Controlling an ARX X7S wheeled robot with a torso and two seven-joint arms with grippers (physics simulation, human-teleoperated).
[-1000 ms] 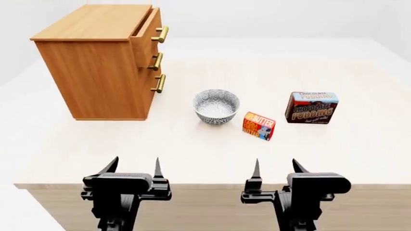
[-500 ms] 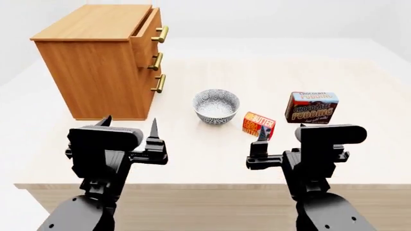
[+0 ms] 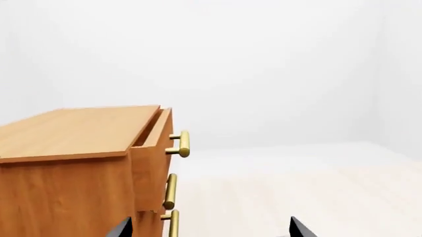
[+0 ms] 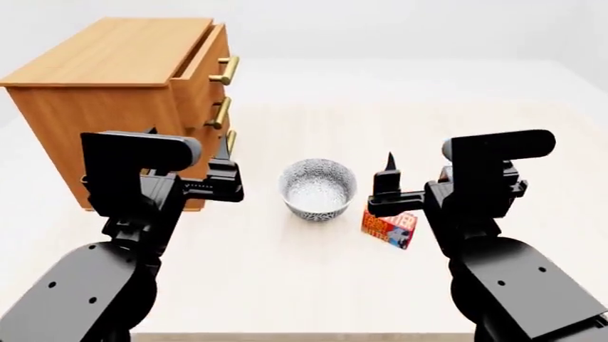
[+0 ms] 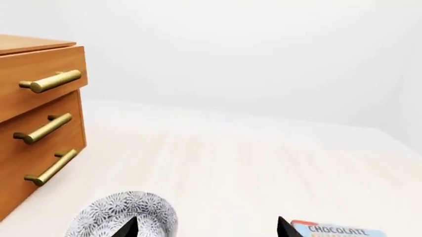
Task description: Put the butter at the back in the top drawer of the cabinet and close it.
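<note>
Small red-orange butter carton [image 4: 389, 228]: standing on the pale wooden table [image 4: 285, 285] near its middle, ungrasped, beside the patterned grey bowl [image 4: 317, 188]. Orange-brown wood cabinet [image 4: 114, 78], far left corner: top drawer [image 4: 204, 60] slightly ajar. Left pincer [image 4: 190, 167] and right pincer [image 4: 418, 178]: both wide, empty; every step outstanding.

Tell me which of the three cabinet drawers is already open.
The top drawer: its front juts out past the cabinet face, while the two lower drawers sit flush.
</note>
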